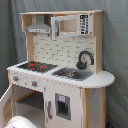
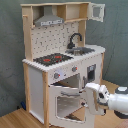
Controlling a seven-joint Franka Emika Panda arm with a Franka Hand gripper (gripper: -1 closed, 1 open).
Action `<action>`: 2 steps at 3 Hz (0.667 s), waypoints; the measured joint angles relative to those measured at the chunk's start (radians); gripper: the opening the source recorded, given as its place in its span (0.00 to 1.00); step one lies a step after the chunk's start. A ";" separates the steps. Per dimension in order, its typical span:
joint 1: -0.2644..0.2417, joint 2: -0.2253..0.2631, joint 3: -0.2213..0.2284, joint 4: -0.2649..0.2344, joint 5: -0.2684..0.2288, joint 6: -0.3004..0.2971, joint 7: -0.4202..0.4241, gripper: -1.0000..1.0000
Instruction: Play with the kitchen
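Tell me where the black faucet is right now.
In both exterior views the faucet stands behind the sink, beside the hob.
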 joint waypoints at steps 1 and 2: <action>0.005 0.000 0.023 0.000 0.000 -0.048 0.096 1.00; 0.010 0.001 0.053 -0.005 0.000 -0.127 0.156 1.00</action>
